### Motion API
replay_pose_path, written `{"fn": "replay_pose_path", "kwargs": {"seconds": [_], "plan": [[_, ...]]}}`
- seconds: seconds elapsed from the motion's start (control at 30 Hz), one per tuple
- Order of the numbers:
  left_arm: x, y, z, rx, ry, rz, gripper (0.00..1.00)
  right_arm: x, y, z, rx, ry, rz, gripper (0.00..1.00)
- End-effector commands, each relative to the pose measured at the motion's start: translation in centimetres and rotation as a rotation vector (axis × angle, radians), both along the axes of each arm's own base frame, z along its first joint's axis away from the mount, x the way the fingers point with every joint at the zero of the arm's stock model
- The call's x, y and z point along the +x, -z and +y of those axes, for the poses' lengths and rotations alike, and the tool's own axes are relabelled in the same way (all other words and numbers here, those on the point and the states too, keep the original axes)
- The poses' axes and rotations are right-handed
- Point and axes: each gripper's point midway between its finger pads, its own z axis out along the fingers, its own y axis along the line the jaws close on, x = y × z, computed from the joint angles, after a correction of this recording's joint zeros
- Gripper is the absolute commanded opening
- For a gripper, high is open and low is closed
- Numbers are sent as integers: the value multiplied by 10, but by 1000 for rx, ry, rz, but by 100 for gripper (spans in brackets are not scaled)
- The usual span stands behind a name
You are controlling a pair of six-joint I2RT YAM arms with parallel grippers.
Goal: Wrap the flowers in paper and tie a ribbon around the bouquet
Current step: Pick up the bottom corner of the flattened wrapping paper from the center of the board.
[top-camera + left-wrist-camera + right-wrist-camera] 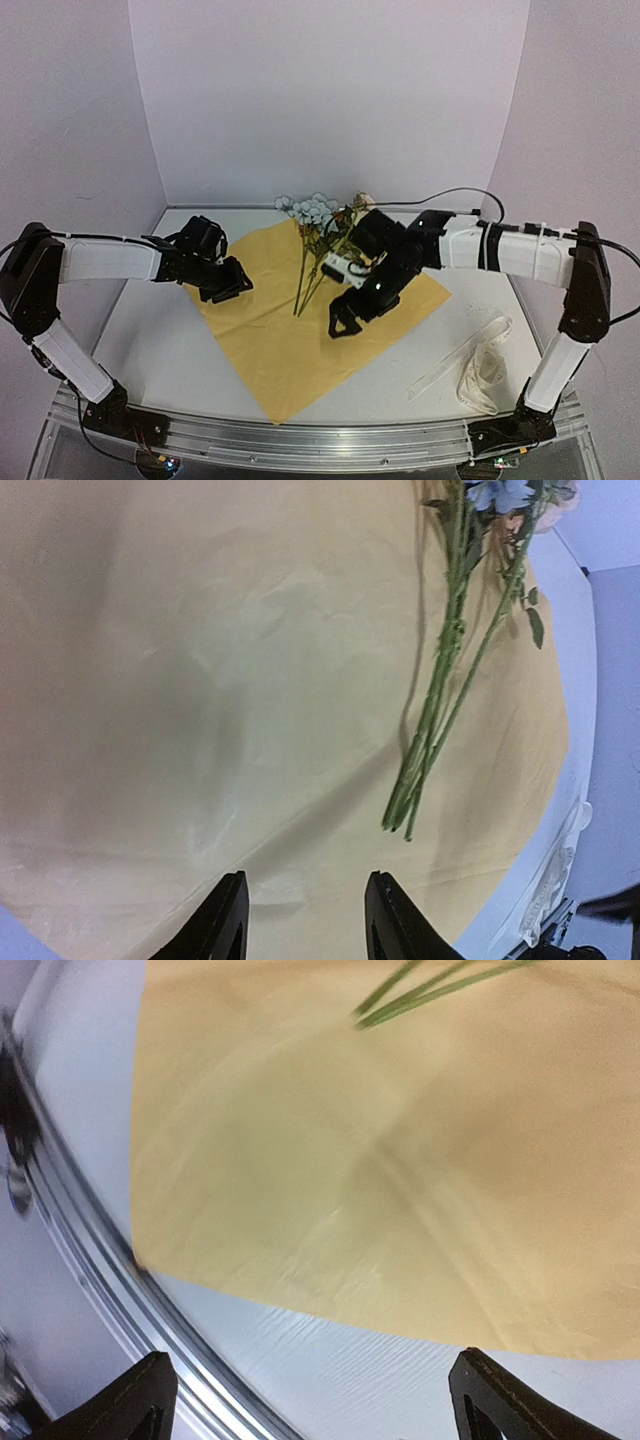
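The paper [290, 340] lies flat on the table with its yellow face up, one corner pointing at the near edge. On its far half lie the flowers [318, 225], blooms at the far corner and green stems [440, 710] running toward the middle. My left gripper [232, 285] hovers over the paper's left part; in its wrist view the gripper [305, 920] is open with paper [250, 680] and flowers in sight. My right gripper [340, 322] hangs just right of the stem ends, and its wrist view shows it [315, 1410] wide open and empty above the paper's edge [400, 1160]. The cream ribbon [478, 362] lies loosely bunched at the right.
A metal rail [300, 435] runs along the near table edge, also seen as the rail [90, 1250] in the right wrist view. White walls close in the back and sides. Bare white table [170, 350] shows left and right of the sheet.
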Motion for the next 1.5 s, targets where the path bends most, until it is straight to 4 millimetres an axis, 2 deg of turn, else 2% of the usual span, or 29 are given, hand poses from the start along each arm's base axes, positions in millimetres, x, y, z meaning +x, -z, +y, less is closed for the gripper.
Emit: {"fn": "replay_pose_path", "kwargs": {"seconds": [0.0,0.2,0.33,0.43,0.63,0.77,1.03,1.27,1.37,1.47], "plan": [[-10,-1,31,23,-81,-2,42,-58,17,26,-38,-392,-232,96],[-17,-4,71,47,-146,-15,46,-111,42,65,-41,-585,-321,95],[-19,-9,94,40,-185,-31,47,-125,60,88,-66,-646,-367,94],[-20,-16,104,38,-201,-49,47,-123,78,103,-94,-642,-366,92],[-24,-18,112,41,-207,-57,48,-108,94,124,-117,-636,-419,91],[-23,-17,112,43,-203,-55,48,-110,103,124,-121,-622,-393,89],[-19,-14,112,49,-195,-47,48,-123,124,107,-139,-600,-321,84],[-14,-13,112,54,-193,-41,48,-116,145,97,-233,-607,-385,80],[-12,-15,112,59,-193,-43,48,-114,147,96,-242,-601,-395,70],[-11,-15,112,67,-191,-41,48,-114,145,95,-240,-600,-397,48]]}}
